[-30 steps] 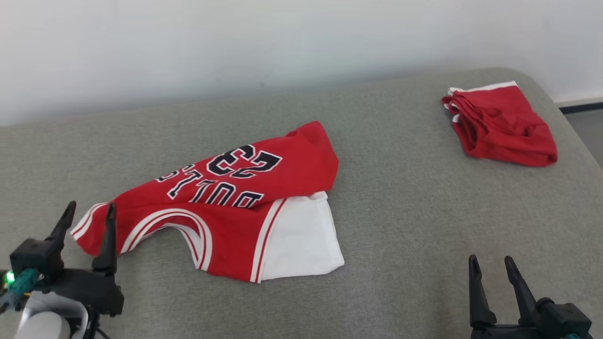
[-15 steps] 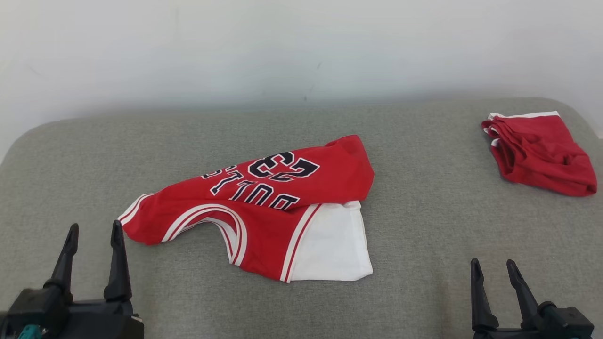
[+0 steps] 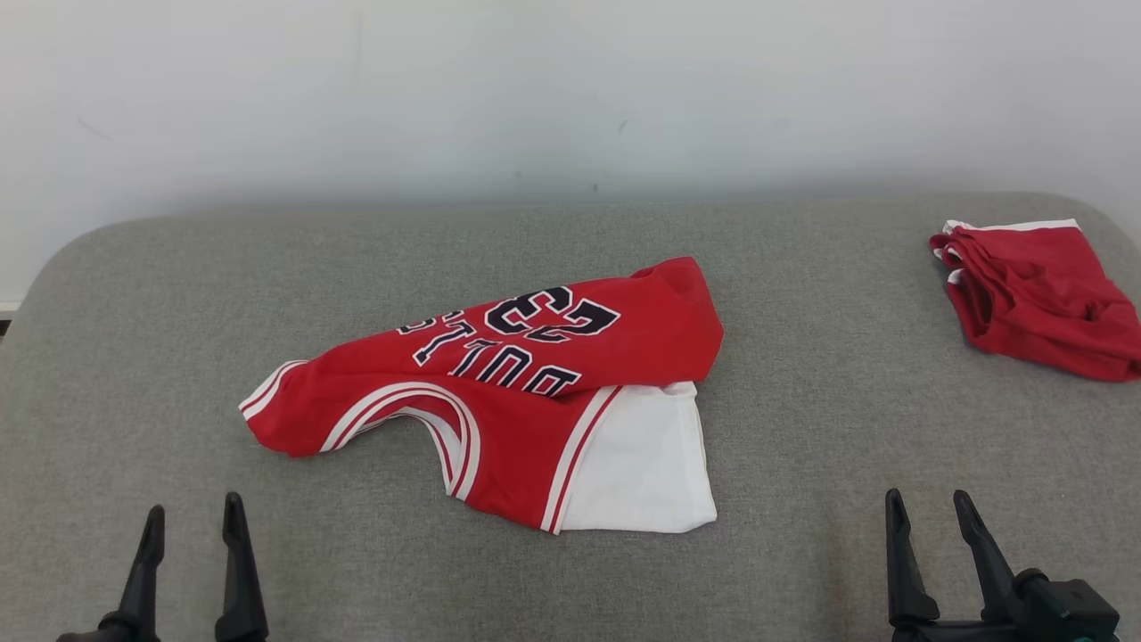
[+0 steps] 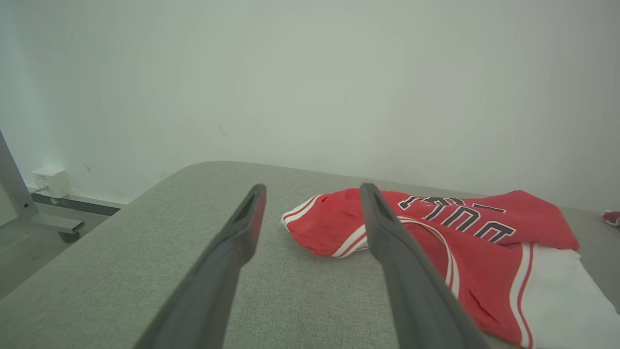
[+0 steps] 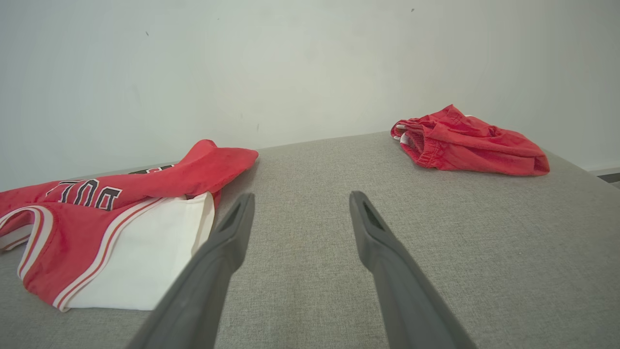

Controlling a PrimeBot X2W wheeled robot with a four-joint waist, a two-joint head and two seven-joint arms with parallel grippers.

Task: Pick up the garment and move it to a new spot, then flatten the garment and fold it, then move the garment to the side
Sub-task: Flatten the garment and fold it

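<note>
Crumpled red-and-white basketball jersey [image 3: 499, 392] lies on a grey fabric worktop [image 3: 802, 446], long axis left to right. On its near side, left tool [image 3: 194, 506] and right tool [image 3: 926, 496] stand spread, empty; the left is closer, off its striped end.

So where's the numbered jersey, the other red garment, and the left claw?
numbered jersey [image 3: 517, 428], head view, red cloth under lettering.
other red garment [image 3: 1038, 299], head view, its middle.
left claw [image 3: 194, 506], head view, between its fingertips.
</note>
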